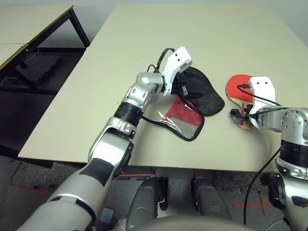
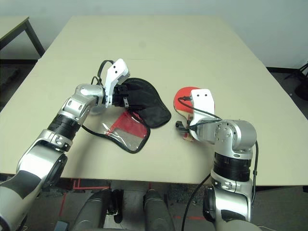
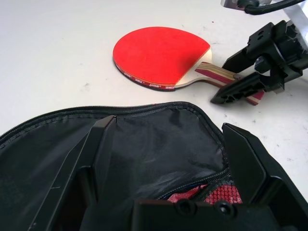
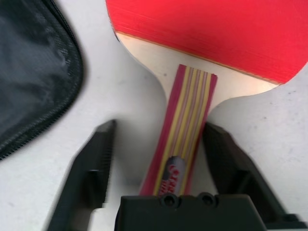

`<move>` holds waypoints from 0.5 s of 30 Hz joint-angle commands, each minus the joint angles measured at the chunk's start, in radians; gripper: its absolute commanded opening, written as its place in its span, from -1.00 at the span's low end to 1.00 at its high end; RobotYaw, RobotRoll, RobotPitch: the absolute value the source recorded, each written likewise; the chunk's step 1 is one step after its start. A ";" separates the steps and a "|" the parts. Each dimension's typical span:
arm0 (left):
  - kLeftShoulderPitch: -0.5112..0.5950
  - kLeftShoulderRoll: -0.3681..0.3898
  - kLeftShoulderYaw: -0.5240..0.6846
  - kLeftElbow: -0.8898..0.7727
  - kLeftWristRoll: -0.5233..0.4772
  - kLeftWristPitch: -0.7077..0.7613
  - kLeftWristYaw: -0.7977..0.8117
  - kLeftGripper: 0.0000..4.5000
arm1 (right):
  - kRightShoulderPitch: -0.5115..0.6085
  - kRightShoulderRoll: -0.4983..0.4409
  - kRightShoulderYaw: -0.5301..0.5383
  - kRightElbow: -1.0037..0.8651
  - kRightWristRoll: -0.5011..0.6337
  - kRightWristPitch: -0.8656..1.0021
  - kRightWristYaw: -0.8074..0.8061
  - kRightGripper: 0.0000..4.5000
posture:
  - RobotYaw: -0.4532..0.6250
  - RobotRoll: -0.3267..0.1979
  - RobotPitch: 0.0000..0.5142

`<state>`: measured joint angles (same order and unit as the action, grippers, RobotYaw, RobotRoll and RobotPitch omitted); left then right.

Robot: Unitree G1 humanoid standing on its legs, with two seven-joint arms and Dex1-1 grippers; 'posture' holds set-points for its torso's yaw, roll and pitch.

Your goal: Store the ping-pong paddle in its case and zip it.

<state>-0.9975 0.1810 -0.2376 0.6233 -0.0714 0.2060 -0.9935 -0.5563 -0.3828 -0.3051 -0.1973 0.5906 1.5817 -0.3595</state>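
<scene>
The ping-pong paddle point(image 3: 161, 55) is being straddled at its handle by the spread right pincer point(image 4: 161, 159), its red blade lying just beyond the fingertips; the left pincer point(image 3: 168, 130) is being held spread over the open case point(image 1: 199, 91); both things are being borne by the counter point(image 1: 159, 29), the case lying left of the right pincer.

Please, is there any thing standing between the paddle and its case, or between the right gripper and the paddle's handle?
Nothing visible stands in either way. Only bare table lies between the paddle and the case, and the handle lies directly between the right gripper's fingers.
</scene>
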 commanded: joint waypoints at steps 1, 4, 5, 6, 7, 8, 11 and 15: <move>0.016 0.007 -0.013 -0.022 0.014 0.010 -0.005 1.00 | 0.003 0.021 -0.039 0.029 -0.028 0.033 -0.023 -0.08 | -0.24 0.25 -0.45; 0.021 0.009 -0.014 -0.035 0.014 0.015 -0.004 1.00 | -0.003 0.015 -0.051 0.044 -0.056 0.033 -0.022 -0.41 | -0.23 0.25 -0.45; 0.023 0.010 -0.015 -0.040 0.014 0.018 -0.004 1.00 | -0.013 0.010 -0.057 0.053 -0.069 0.033 -0.017 -0.48 | -0.22 0.25 -0.45; 0.024 0.011 -0.015 -0.045 0.013 0.021 -0.003 1.00 | -0.019 0.008 -0.061 0.059 -0.079 0.033 -0.013 -0.49 | -0.22 0.25 -0.45; 0.026 0.011 -0.015 -0.048 0.013 0.023 -0.003 1.00 | -0.028 0.006 -0.066 0.066 -0.090 0.033 -0.009 -0.49 | -0.22 0.25 -0.45; 0.028 0.012 -0.014 -0.052 0.012 0.025 -0.001 1.00 | -0.043 0.003 -0.069 0.074 -0.106 0.033 -0.001 -0.49 | -0.22 0.25 -0.45; 0.031 0.012 0.005 -0.070 0.003 0.037 0.024 1.00 | -0.110 -0.030 -0.043 0.113 -0.155 -0.009 0.044 -0.49 | -0.22 0.25 -0.45; 0.033 0.022 0.038 -0.111 -0.018 0.066 0.056 1.00 | -0.186 -0.050 0.023 0.147 -0.190 -0.090 0.123 -0.49 | -0.23 0.25 -0.46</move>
<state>-0.9749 0.1983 -0.2130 0.5390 -0.0797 0.2546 -0.9489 -0.7120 -0.4275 -0.3168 -0.0494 0.4112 1.5324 -0.2731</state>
